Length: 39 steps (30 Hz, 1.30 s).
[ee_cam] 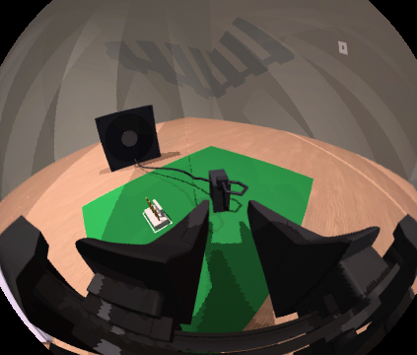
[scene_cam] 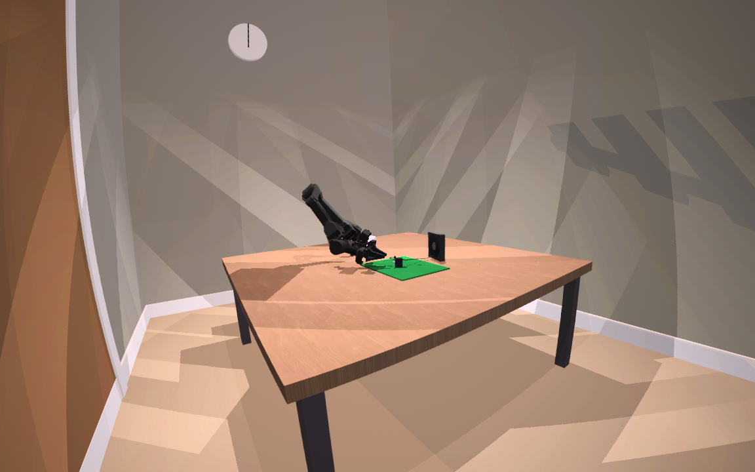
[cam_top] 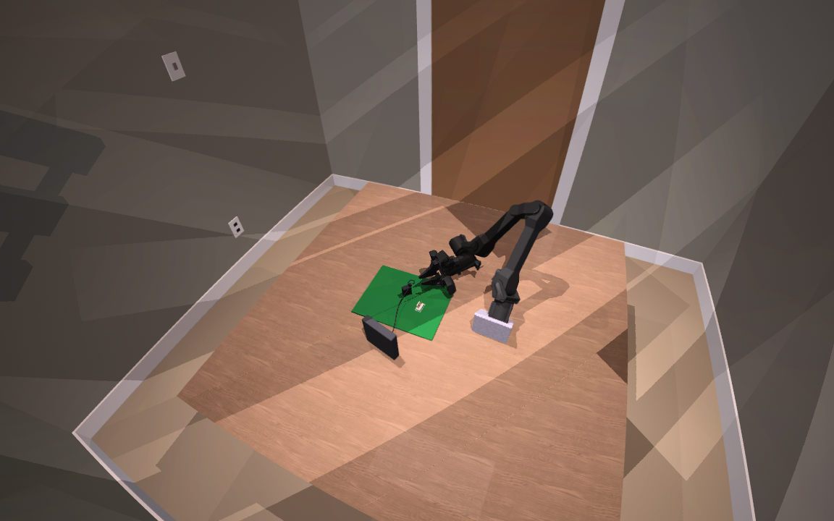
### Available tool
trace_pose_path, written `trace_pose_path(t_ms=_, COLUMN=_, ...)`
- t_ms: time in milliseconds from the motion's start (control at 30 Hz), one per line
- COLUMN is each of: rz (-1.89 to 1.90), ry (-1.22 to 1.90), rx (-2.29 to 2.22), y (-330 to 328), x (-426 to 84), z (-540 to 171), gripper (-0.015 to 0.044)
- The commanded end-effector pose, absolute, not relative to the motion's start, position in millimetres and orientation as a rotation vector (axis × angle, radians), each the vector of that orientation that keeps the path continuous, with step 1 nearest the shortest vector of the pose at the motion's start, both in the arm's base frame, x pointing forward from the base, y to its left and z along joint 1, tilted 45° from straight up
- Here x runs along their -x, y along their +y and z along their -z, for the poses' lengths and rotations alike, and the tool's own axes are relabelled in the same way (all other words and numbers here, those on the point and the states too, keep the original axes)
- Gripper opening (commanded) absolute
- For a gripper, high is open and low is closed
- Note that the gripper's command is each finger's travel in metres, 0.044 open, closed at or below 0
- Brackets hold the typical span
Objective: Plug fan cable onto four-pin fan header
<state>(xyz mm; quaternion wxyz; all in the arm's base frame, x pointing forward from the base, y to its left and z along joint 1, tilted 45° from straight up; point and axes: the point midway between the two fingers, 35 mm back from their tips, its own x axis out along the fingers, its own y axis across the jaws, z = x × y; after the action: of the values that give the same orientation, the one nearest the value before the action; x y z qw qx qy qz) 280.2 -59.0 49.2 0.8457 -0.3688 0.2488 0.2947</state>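
Black fan [cam_top: 379, 339] [scene_cam: 436, 247] [ee_cam: 141, 146] upright beside green board [cam_top: 371, 299] [scene_cam: 421, 269] [ee_cam: 282, 189], cable [cam_top: 396, 315] [scene_cam: 419, 258] [ee_cam: 178, 171] and plug [cam_top: 405, 291] [scene_cam: 398, 263] [ee_cam: 218, 177] ahead of the partly open, empty hand [cam_top: 420, 281] [scene_cam: 385, 255] [ee_cam: 228, 205].

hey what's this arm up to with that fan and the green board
The black robot arm is meant to plug the square black fan's cable into the white four-pin header. Right now its tool is open, holding nothing, just short of the black block-shaped plug. The plug stands over the green board, away from the header.
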Motion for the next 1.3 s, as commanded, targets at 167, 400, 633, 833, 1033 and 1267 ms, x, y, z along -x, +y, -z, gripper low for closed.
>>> trace_pose_path(t_ms=167, rz=-0.619, ry=0.511, rx=0.791, y=-60, x=-264, z=-78, gripper=0.014)
trace_pose_path(t_ms=400, rz=-0.618, ry=0.51, rx=0.791, y=-57, x=-248, z=-95, gripper=0.014)
trace_pose_path(t_ms=633, rz=-0.617, ry=0.509, rx=0.79, y=-54, x=-238, z=-105, gripper=0.014)
trace_pose_path(t_ms=833, rz=-0.635, ry=0.61, rx=0.719, y=-50, x=-240, z=-99, gripper=0.0298)
trace_pose_path(t_ms=1033, rz=-0.647, ry=0.749, rx=0.638, y=-46, x=-241, z=-92, gripper=0.044)
trace_pose_path(t_ms=1267, rz=-0.646, ry=0.913, rx=0.564, y=-40, x=-241, z=-84, gripper=0.044)
